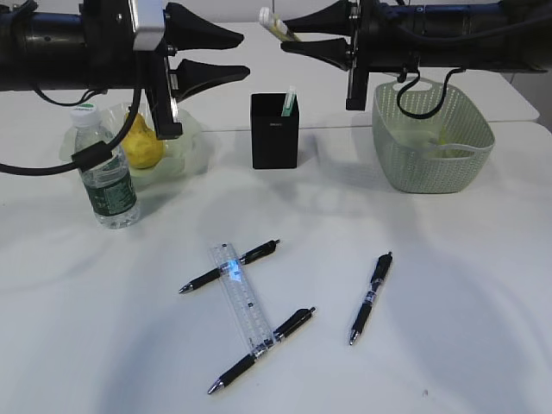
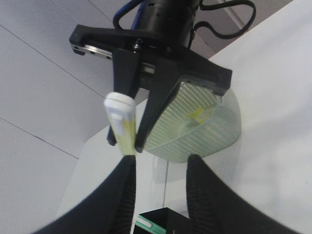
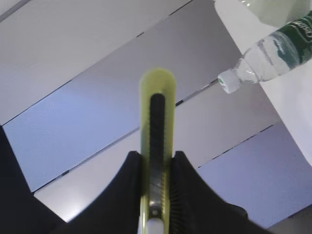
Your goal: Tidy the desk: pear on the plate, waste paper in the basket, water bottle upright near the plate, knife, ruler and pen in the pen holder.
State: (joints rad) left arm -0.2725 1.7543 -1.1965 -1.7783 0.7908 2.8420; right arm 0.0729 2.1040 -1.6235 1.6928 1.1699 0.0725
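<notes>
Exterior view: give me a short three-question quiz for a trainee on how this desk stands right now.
1. True or false: the pear sits in the plate.
2. How many pens lie on the table, outside the pen holder?
3. The right tool holds: A) ruler, B) knife, C) nothing.

Key: 1 true. 2 three. 3 B, the yellow knife is pinched between its jaws.
</notes>
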